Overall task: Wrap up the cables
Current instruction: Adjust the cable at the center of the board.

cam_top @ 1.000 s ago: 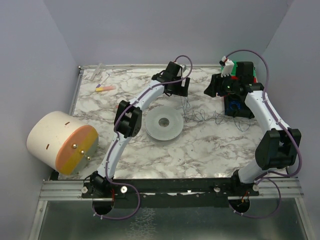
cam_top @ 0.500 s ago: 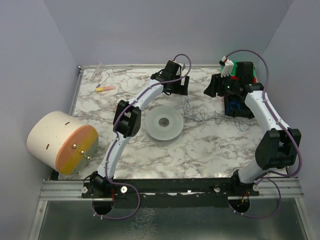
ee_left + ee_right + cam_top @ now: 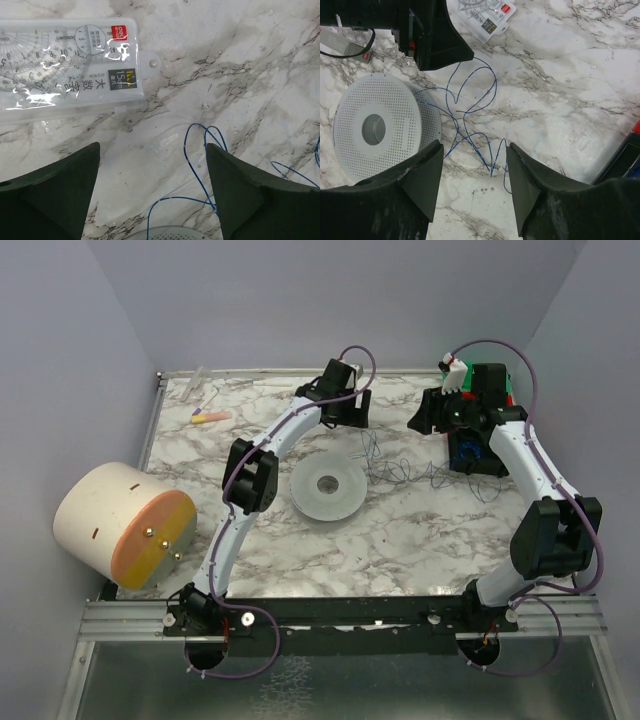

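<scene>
The cables [image 3: 400,468] lie as one thin wire in loose loops on the marble table, right of a white perforated spool [image 3: 328,488]; the wire looks blue in the wrist views. My left gripper [image 3: 152,150] hangs open above the table beyond the spool [image 3: 170,234]. A wire loop [image 3: 184,137] lies just inside its right finger, and nothing is held. My right gripper [image 3: 474,150] is open too and hovers over the middle of the wire's spread, with the spool [image 3: 395,100] to its left. Seen from above, the left gripper [image 3: 345,408] and right gripper [image 3: 438,418] flank the left part of the tangle.
A clear ruler case [image 3: 65,65] lies at the back of the table. A pink-and-yellow object [image 3: 210,417] is at the back left, and a large cream cylinder [image 3: 125,525] sits off the left edge. A black, blue and green box [image 3: 480,440] stands under the right arm.
My left gripper has drifted a little to the left and toward the back of the table. The right arm and the wire have not moved.
</scene>
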`<state>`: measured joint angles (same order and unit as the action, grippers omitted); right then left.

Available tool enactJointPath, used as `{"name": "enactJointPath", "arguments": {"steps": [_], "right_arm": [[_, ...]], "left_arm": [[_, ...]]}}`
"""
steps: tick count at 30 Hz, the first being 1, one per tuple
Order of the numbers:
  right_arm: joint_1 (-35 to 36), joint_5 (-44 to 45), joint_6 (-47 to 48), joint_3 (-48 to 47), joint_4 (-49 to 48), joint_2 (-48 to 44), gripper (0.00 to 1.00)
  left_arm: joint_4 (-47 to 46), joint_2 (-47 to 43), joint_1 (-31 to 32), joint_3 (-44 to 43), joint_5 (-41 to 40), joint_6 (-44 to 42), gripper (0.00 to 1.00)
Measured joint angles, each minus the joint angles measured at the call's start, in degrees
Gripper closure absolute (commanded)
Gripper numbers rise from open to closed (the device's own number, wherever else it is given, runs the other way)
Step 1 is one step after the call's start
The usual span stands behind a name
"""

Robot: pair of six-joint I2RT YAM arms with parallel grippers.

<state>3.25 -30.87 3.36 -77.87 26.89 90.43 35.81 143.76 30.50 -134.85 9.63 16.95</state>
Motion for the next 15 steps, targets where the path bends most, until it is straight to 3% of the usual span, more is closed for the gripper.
{"name": "enactJointPath", "arguments": {"steps": [15], "right_arm": [[0.0, 0.0, 0.0, 0.0, 0.0, 0.5, 0.42]], "left_arm": [[0.2, 0.0, 0.6, 2.2, 1.6, 0.0, 0.29]]}}
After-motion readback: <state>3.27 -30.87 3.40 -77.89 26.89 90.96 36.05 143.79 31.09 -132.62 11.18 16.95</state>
